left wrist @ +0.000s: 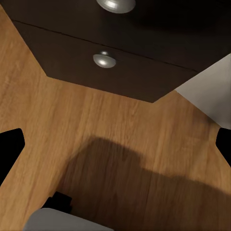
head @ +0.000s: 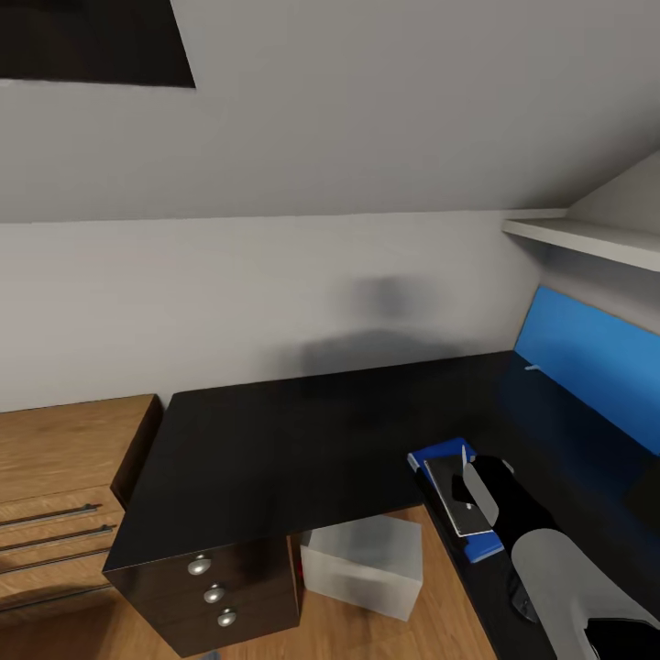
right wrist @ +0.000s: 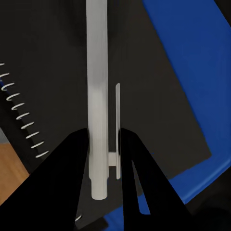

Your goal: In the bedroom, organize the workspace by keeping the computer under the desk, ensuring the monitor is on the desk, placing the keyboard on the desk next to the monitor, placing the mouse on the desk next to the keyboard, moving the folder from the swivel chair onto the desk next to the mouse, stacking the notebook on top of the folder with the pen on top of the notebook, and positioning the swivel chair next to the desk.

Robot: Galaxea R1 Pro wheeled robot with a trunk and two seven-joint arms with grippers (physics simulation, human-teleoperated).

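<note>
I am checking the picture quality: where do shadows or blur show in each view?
Head view: a soft dark smudge of shadow on the wall above the glossy desk. Left wrist view: a broad blurry shadow across the wood floor; the drawer knobs shine. Right wrist view: sharp, the pen between the right hand fingers over the notebook.
</note>
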